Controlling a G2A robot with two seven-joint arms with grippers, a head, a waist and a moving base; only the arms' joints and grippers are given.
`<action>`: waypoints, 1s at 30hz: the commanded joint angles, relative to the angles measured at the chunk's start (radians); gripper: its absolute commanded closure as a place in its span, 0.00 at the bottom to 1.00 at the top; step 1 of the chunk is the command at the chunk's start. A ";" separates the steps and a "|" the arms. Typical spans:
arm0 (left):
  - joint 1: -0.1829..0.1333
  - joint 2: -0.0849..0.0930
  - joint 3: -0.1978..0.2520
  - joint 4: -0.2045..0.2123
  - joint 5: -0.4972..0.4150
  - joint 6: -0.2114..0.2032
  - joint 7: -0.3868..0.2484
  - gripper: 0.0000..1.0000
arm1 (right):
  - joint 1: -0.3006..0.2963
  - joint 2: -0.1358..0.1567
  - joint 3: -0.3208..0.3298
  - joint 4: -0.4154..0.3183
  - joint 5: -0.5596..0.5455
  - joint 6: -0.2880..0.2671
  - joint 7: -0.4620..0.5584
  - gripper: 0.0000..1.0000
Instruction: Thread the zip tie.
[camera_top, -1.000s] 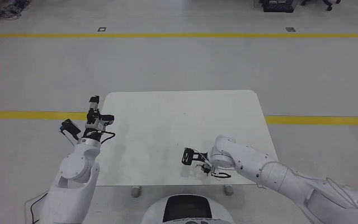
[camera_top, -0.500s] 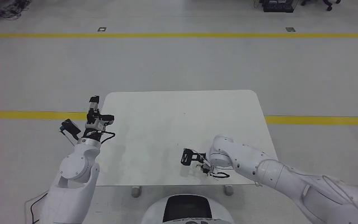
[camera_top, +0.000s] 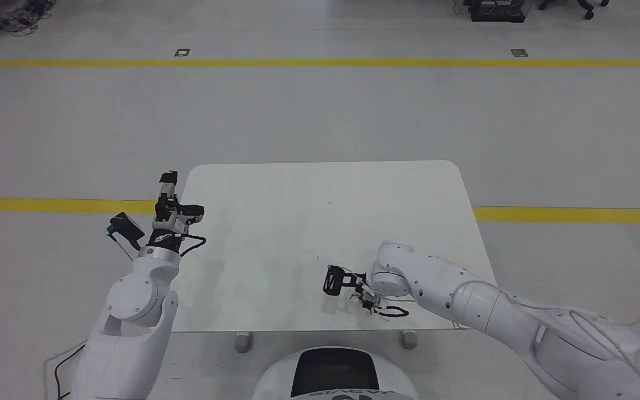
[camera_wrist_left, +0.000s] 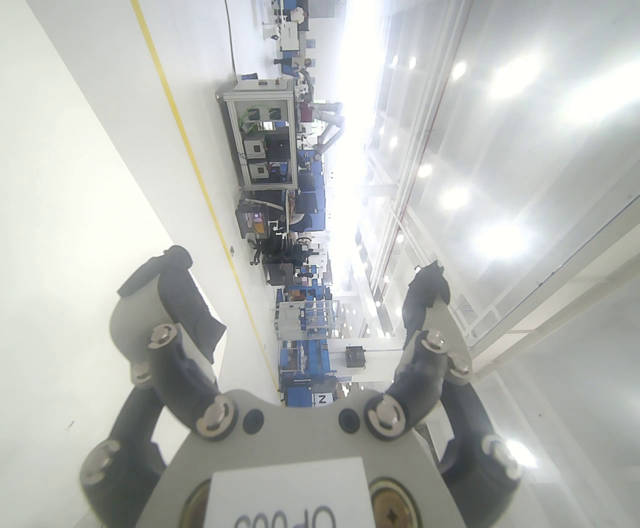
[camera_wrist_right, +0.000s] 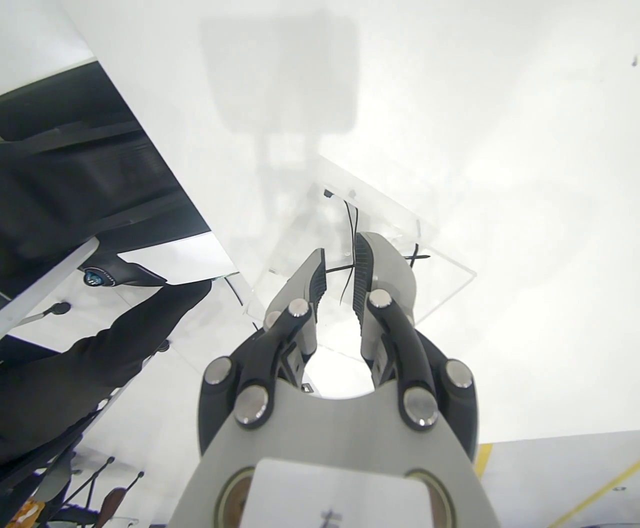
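A thin black zip tie (camera_wrist_right: 351, 220) lies on a clear acrylic plate (camera_wrist_right: 440, 270) on the white table (camera_top: 320, 200), near its front edge. One strand of the tie runs lengthwise and another crosses it. My right gripper (camera_wrist_right: 340, 250) hovers just over the plate, its fingers a narrow gap apart with the tie's strands showing between them; in the top view this gripper (camera_top: 335, 281) is low over the table's front. My left gripper (camera_wrist_left: 300, 265) is wide open with nothing in it, held up in the air off the table's left edge (camera_top: 168, 187).
The table's front edge (camera_wrist_right: 165, 180) runs close beside the plate. The table surface (camera_top: 400, 220) behind and to the right of the plate is bare white. A dark sleeve (camera_wrist_right: 115, 340) shows below the table edge.
My right arm has come down slightly at the table's front. The left arm has not moved.
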 joint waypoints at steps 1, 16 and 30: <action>0.000 0.000 0.000 0.000 0.000 0.000 0.000 0.00 | 0.002 -0.003 -0.004 0.006 0.003 0.000 0.000 0.89; 0.000 0.000 0.000 0.000 0.000 0.000 0.000 0.00 | 0.000 -0.024 -0.005 0.041 0.007 0.000 0.011 0.90; 0.000 0.000 0.000 0.000 0.000 0.000 0.000 0.00 | 0.001 -0.032 -0.005 0.057 0.010 0.000 0.010 0.94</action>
